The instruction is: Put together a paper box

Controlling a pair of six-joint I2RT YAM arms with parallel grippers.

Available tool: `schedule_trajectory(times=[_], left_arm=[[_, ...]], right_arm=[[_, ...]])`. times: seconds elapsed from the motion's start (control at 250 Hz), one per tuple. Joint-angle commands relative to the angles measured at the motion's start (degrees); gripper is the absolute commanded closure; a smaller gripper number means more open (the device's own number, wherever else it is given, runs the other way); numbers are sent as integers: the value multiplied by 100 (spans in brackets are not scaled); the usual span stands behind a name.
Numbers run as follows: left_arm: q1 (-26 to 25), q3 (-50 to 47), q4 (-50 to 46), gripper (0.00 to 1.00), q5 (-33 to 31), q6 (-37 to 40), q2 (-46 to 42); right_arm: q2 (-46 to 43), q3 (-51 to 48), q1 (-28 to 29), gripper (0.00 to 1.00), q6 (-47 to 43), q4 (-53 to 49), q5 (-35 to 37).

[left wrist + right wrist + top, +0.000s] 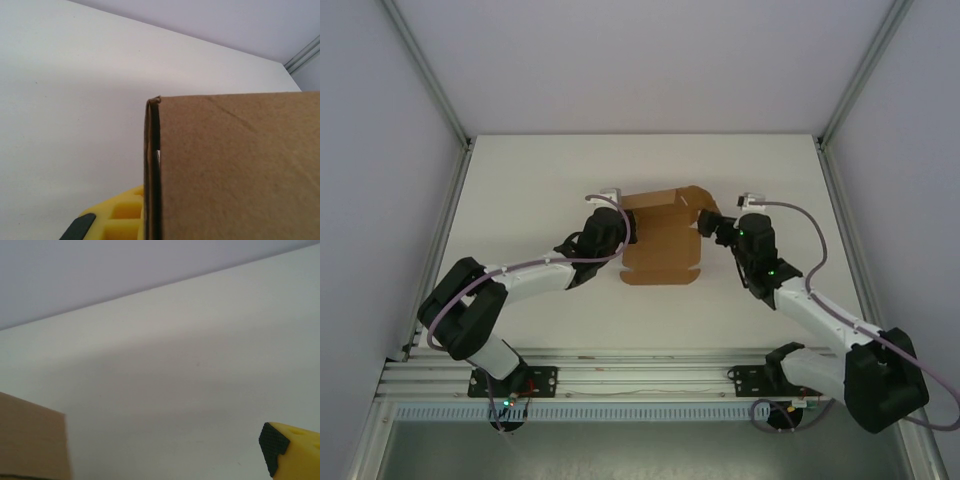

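- At mid-table, we see the paper box [660,250] lying half folded.
- Our left gripper [623,228] is clenched on its doubled left wall, probably to steady it.
- Our right gripper [713,226] hangs released beside the right flap, likely ready to fold it.

Nothing written can be read here: no lettering, label, brand or number. The paper box [660,250] shows plain brown cardboard (unprinted on each face in view), and the table [540,180] is bare white.
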Motion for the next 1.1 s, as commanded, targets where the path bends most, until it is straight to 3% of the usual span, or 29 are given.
schedule_trajectory(times=[0.0, 0.172, 0.444, 0.584, 0.74, 0.931, 1.095], left_arm=[[-16, 105, -14, 100, 55, -112, -150], [-16, 157, 1, 100, 151, -110, -159], [-12, 206, -54, 100, 185, -300, -142], [-8, 256, -347, 100, -159, -209, -108], [69, 326, -762, 100, -478, -170, -71], [133, 401, -1022, 100, -451, 101, 5], [133, 334, -993, 100, -252, 140, 17]], right_arm=[[165, 242, -19, 0, -246, 258, -617], [629, 415, -1, 0, -394, 268, -1432], [1094, 464, 137, 0, -355, 535, -562], [670, 362, 136, 0, -592, 258, -658], [-157, 282, 102, 0, -784, -747, -639], [-1121, 27, -126, 0, -765, -1175, -342], [-1224, 432, -585, 0, -538, -1650, -202]])
